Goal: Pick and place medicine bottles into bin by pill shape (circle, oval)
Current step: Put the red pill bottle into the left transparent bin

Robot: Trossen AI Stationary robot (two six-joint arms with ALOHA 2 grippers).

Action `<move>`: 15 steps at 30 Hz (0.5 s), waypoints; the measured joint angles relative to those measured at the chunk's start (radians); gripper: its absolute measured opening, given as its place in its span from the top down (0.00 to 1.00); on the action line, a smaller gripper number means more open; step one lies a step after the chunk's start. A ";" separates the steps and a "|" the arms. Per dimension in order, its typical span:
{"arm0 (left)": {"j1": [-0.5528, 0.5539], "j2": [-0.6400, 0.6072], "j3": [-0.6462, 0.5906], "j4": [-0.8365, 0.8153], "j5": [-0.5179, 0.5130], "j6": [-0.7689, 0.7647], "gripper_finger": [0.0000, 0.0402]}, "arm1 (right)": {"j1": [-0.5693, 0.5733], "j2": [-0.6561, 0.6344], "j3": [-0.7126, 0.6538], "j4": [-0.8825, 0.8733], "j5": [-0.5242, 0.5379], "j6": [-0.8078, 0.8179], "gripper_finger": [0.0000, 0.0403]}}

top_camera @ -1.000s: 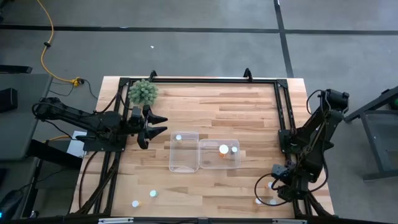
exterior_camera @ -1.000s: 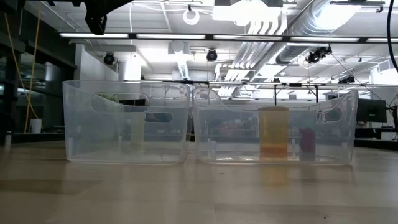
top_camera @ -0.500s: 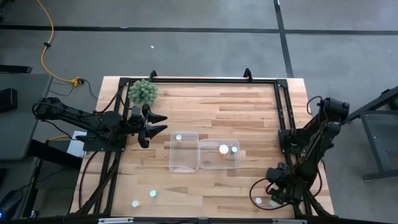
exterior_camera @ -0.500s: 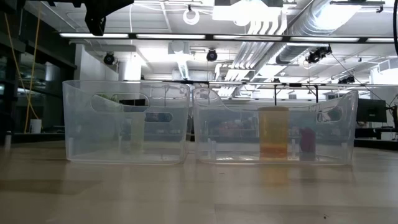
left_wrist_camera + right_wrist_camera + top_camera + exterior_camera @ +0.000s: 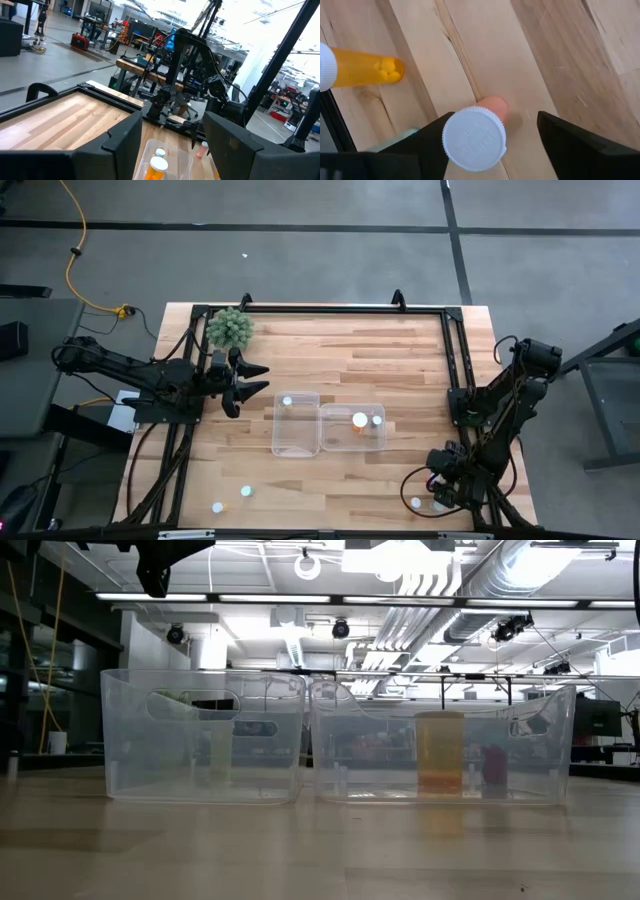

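Bare table behind the two bins.

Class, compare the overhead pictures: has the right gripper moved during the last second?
Yes. The right gripper has moved down toward the table and now hangs over a white-capped bottle.

Left gripper poised open above a pale wooden table.
Lower centre: two white-capped medicine bottles, one of them orange, in a clear plastic bin.

orange bottle | cap end cut off at edge (right wrist view)
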 joint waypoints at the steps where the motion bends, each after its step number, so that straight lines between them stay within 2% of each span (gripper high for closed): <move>1: 0.000 0.000 0.000 0.000 0.000 0.000 0.50 | 0.000 0.000 0.000 0.000 0.000 0.000 0.36; 8: 0.000 0.000 0.000 0.000 0.000 0.000 0.50 | 0.000 0.000 0.000 0.003 -0.004 0.004 0.52; 15: 0.000 0.000 0.000 -0.004 0.000 0.000 0.50 | -0.001 -0.022 0.001 0.014 -0.013 0.007 0.57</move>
